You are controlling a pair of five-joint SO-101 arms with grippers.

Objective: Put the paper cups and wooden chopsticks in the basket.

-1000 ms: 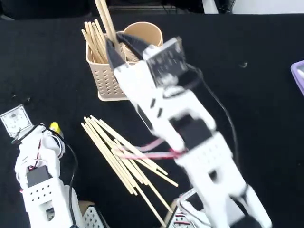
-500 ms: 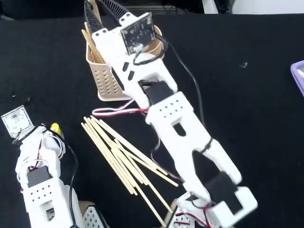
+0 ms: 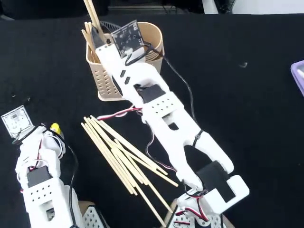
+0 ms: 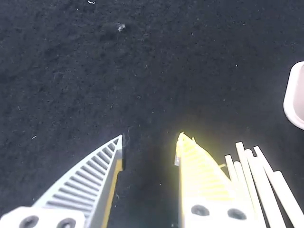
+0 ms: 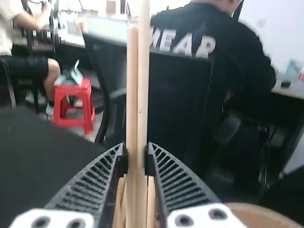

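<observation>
Your matte black table cloth (image 3: 247,118) is plain all over. The cream plastic basket (image 3: 105,85) has a grid of small slots on its walls. The tan paper cup (image 3: 153,38) in the basket is unprinted.

The loose wooden chopsticks (image 3: 124,159) near the basket are pale and unpainted, and the clamped chopstick pair (image 5: 137,95) is the same wood. Your right gripper (image 5: 136,152) has black ribbed fingers. Your left gripper (image 4: 149,152) has one yellow finger and one whitish, both ribbed. The right arm (image 3: 166,118) and left arm (image 3: 40,180) are white, with red-pink wires (image 3: 114,114).
</observation>
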